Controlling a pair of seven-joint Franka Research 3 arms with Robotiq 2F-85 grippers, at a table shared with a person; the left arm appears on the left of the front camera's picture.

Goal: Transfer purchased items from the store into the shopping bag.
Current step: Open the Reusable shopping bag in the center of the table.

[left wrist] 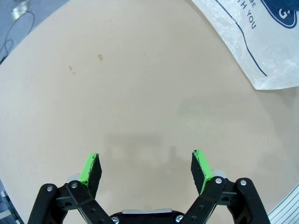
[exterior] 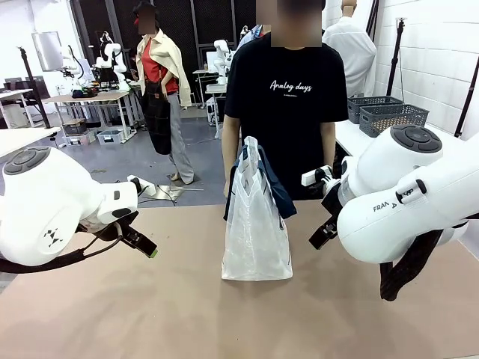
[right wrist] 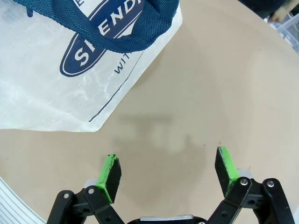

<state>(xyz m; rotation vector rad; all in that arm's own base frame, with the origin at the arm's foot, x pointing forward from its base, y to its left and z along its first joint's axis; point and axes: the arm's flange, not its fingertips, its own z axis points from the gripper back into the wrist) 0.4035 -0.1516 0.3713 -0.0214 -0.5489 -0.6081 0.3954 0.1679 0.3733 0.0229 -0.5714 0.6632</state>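
Both the left gripper (left wrist: 145, 156) and right gripper (right wrist: 167, 155) gape wide over the table (exterior: 150, 314), gripping nothing, the shopping bag (exterior: 255, 224) upright between them.

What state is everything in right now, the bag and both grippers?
shopping bag: standing upright on the table, contents not discernible.
bag handles: draped down over the bag's side.
left gripper: jaws open, holding nothing, above the table.
right gripper: jaws open, holding nothing, near the bag.
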